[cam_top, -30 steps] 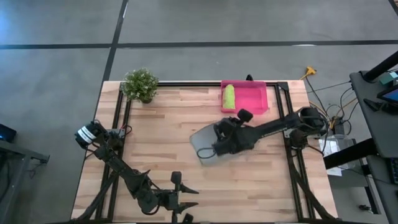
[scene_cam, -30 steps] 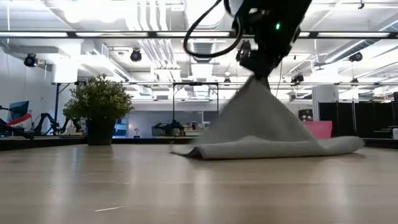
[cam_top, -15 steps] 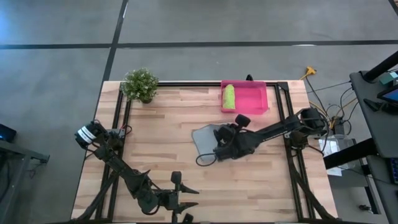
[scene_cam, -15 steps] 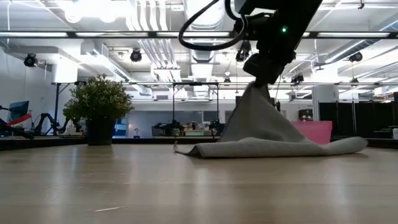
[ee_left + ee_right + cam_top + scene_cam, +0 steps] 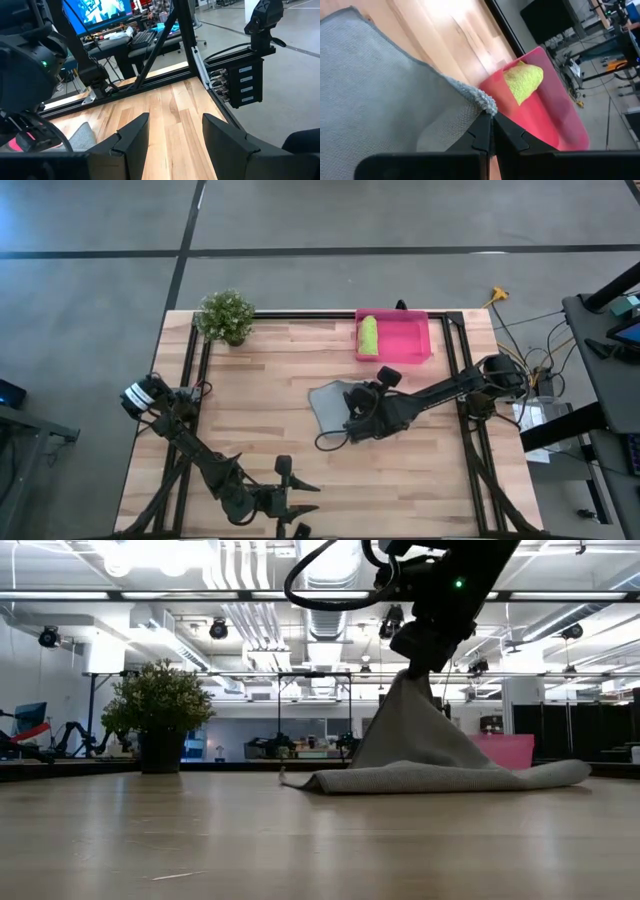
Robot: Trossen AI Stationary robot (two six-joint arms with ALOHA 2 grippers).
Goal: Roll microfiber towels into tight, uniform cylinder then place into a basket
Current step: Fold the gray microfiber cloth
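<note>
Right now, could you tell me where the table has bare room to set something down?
Bare wood runs from the plant down the table's left half to the left hand, parked open at the near edge. The strip between plant and basket is free too. It is crowded mid-right, where the right hand, shut, lifts a grey towel corner, beside the basket.

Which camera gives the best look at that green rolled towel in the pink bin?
The right wrist view: the green towel shows in the pink bin close up. The high view shows it small at the bin's left end. The low view shows only the bin; the left wrist view, just a bit of it.
</note>
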